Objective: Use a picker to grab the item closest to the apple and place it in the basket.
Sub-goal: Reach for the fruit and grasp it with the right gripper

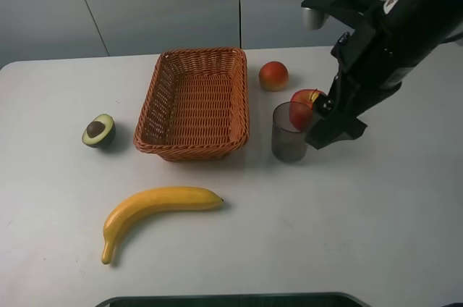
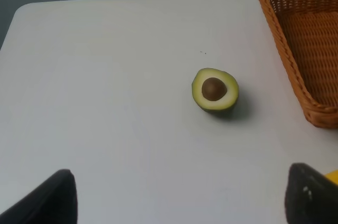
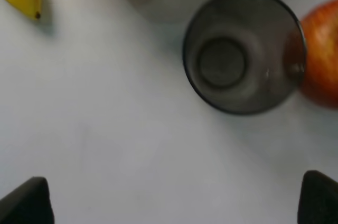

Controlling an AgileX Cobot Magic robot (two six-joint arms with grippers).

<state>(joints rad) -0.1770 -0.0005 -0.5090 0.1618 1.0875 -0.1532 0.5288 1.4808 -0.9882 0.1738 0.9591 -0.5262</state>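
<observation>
Closest in lies the banana [image 1: 155, 204]. Past it, the grey see-through cup [image 1: 289, 137] stands upright on the table [image 1: 325, 234], just right of the wicker basket [image 1: 202, 51], with the apple [image 1: 307, 97] tucked behind it. The right gripper [image 3: 171, 200] hangs just beside the cup, fingers wide apart and empty. The left gripper [image 2: 179, 203], also spread and holding nothing, faces the avocado half [image 2: 214, 89]. Farthest back sits a round orange-red fruit [image 1: 273, 75].

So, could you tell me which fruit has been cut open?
The avocado half left of the basket: its brown pit shows, unlike the banana, peach and apple.
</observation>
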